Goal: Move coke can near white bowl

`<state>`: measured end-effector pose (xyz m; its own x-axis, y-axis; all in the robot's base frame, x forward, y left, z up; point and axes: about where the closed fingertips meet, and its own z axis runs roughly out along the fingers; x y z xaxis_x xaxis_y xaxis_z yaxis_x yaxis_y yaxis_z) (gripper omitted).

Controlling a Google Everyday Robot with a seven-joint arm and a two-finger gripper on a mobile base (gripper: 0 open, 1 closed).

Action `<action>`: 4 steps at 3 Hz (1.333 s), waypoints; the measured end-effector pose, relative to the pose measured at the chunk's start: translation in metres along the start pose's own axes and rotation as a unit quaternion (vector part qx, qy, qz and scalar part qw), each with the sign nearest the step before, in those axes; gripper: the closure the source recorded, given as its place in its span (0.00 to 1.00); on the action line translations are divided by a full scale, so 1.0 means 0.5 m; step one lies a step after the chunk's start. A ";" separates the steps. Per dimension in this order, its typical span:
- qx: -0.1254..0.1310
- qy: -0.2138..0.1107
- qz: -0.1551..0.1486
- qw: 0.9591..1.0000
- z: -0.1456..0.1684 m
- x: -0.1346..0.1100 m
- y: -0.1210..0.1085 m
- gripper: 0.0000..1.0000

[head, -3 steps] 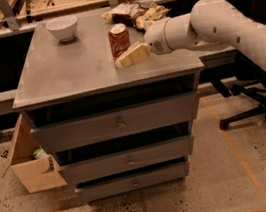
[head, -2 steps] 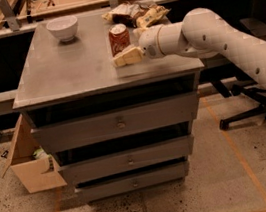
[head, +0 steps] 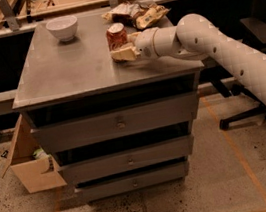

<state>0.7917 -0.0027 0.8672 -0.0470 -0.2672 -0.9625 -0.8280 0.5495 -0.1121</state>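
The coke can (head: 116, 35), red with a silver top, stands upright on the grey cabinet top (head: 71, 70), right of centre towards the back. The white bowl (head: 62, 28) sits at the back left of the same top, well apart from the can. My gripper (head: 125, 46) reaches in from the right at the can's lower right side. It is open, with one cream finger (head: 122, 54) in front of the can's base and the other behind it. The jaws are not closed on the can.
Brown-and-yellow snack bags (head: 138, 14) lie just behind the can and gripper. The cabinet has three drawers (head: 120, 124). An open cardboard box (head: 31, 163) sits on the floor at its left, and an office chair base (head: 240, 110) is at the right.
The gripper has moved left along the cabinet top, closer around the coke can. The can has shifted slightly left; the bowl has not moved.
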 end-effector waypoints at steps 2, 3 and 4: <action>0.002 -0.009 -0.003 1.000 0.116 -0.056 -0.037 1.00; 0.015 -0.004 0.012 1.000 0.187 -0.061 -0.054 1.00; 0.032 0.013 0.015 0.999 0.283 -0.049 -0.082 0.98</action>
<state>0.9060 0.0935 0.8603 -0.0859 -0.2696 -0.9591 -0.7881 0.6073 -0.1001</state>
